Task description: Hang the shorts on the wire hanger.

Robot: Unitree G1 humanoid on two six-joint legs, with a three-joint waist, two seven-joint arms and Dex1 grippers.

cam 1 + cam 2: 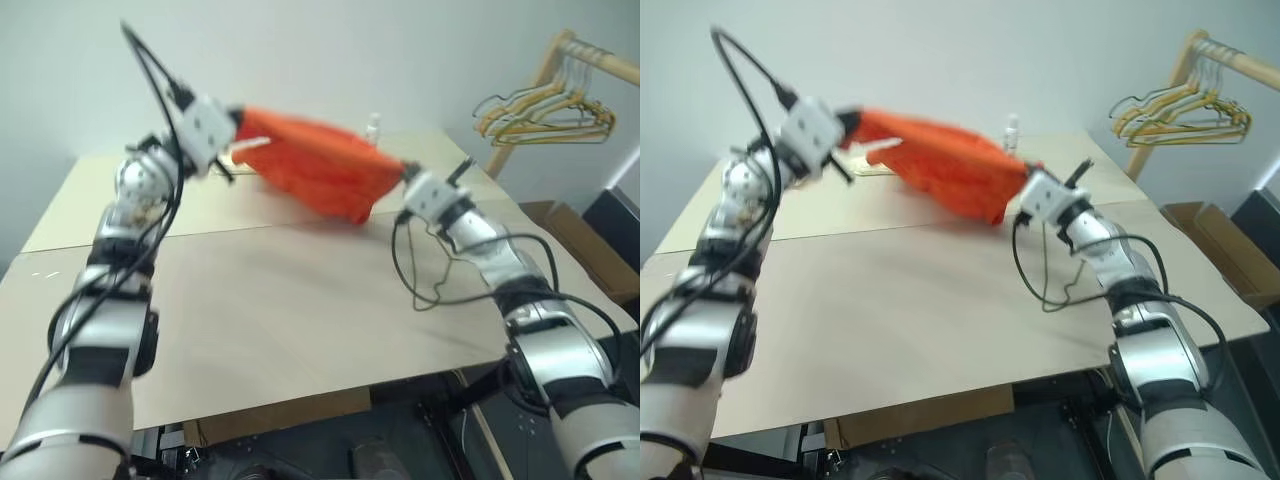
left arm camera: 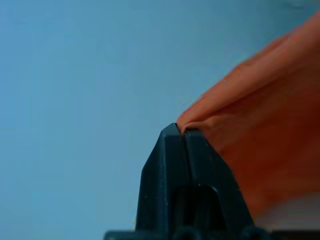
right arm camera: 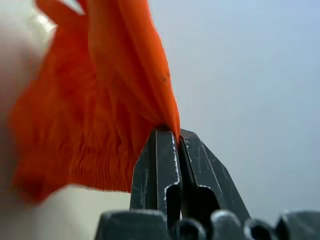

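Note:
The bright orange shorts (image 1: 320,160) hang stretched in the air above the far half of the table (image 1: 280,310), held at both ends. My left gripper (image 1: 238,120) is shut on one end of the fabric, and its black fingers (image 2: 185,165) pinch an orange fold. At the other end my right gripper (image 1: 404,174) is shut on the cloth near the gathered waistband (image 3: 85,165). The shorts sag between the two. A thin wire hanger (image 1: 437,296) lies flat on the table under my right forearm, partly hidden by the arm and its black cable.
A wooden rack at the back right carries bunched green, yellow and tan wire hangers (image 1: 545,110). A small white bottle (image 1: 374,127) stands at the table's far edge behind the shorts. A cardboard box (image 1: 575,235) sits on the floor to the right.

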